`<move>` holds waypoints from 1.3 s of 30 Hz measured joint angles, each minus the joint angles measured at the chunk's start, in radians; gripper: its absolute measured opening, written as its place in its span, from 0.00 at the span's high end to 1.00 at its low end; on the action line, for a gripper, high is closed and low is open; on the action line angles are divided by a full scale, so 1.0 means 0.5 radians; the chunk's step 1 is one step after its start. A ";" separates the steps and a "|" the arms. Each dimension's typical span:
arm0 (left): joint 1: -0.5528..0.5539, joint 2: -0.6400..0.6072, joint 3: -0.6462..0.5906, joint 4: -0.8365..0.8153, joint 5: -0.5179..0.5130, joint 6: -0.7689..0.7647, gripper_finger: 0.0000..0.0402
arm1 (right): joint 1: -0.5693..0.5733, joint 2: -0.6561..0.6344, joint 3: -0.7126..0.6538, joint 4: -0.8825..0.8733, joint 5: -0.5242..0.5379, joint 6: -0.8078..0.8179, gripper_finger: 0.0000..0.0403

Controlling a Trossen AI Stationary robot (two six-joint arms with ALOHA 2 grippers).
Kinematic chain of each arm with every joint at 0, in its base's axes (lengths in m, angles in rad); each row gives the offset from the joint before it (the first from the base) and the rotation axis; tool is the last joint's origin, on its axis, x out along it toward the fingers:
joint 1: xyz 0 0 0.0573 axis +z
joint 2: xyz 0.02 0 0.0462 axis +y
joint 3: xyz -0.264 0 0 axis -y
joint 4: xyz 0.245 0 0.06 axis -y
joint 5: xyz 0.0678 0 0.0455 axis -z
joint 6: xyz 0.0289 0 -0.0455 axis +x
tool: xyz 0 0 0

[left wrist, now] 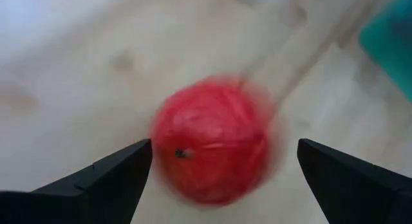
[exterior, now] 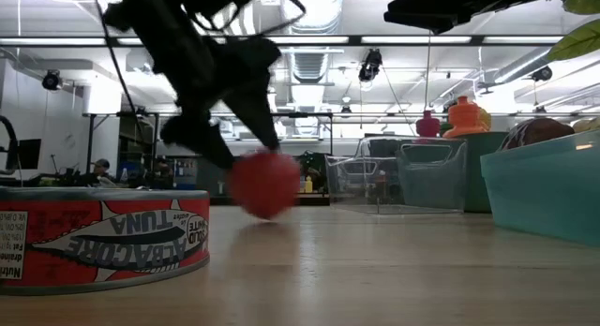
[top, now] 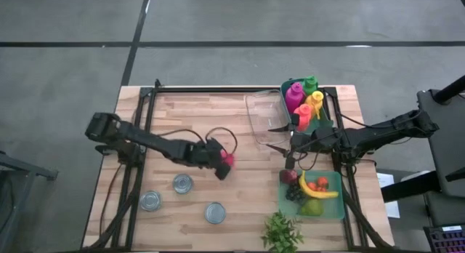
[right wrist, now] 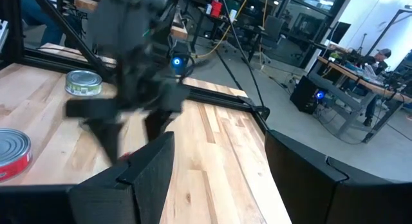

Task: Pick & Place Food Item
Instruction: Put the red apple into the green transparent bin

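Between open left claw (left wrist: pixel 219 179) fingers — red apple (left wrist: pixel 211 143).

Wooden table (top: pixel 240 195); metal tuna can (exterior: pixel 98 240); clear plastic bin (top: pixel 263 121).

Both arms are dark, near-black, built of slim tubular links joined by blockier housings at the joints. The left arm (top: pixel 145 142) carries a thin black cable that loops free of its forearm before reaching the wrist. Its gripper, the left gripper (left wrist: pixel 219 179), ends in two flat, matte black fingers (left wrist: pixel 106 179) that taper to blunt wedge tips (no markings show on them). The right arm (top: pixel 370 137) matches it in colour and build, with chunky angular segments. The right gripper (right wrist: pixel 219 179) has broad, slab-like black fingers with bevelled edges.
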 joint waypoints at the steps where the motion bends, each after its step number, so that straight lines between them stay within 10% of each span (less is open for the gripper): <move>1: -0.017 0.059 -0.004 0.087 0.006 -0.004 0.03 | 0.000 0.000 0.000 -0.002 0.000 -0.001 0.41; 22: -0.130 0.640 0.442 0.502 0.003 0.411 0.03 | 0.000 0.002 0.000 -0.007 0.000 0.000 0.41; 32: -0.097 0.314 0.412 0.389 -0.427 0.931 0.03 | 0.001 0.002 0.000 0.000 0.000 0.000 0.41; 39: -0.001 -0.191 0.064 0.971 -0.385 1.430 0.03 | 0.000 0.001 0.000 -0.002 0.000 0.000 0.41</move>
